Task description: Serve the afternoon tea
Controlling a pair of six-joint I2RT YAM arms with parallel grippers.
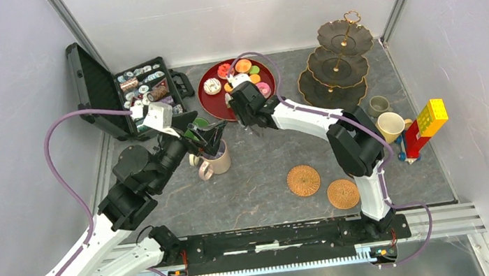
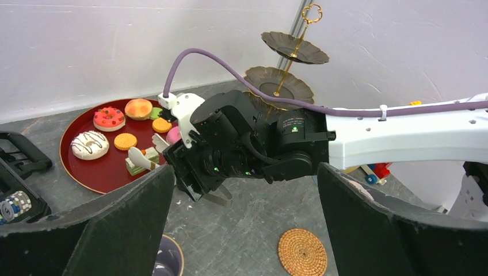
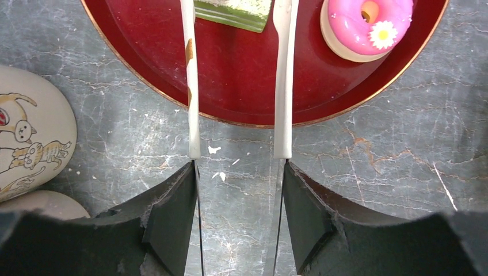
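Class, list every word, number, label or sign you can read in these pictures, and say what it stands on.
No text reads clearly in any view.
Sticker on the right arm: print too small to read.
Beige mug: cat drawings only, no words.
Round tokens in the black case: markings too blurred to read.
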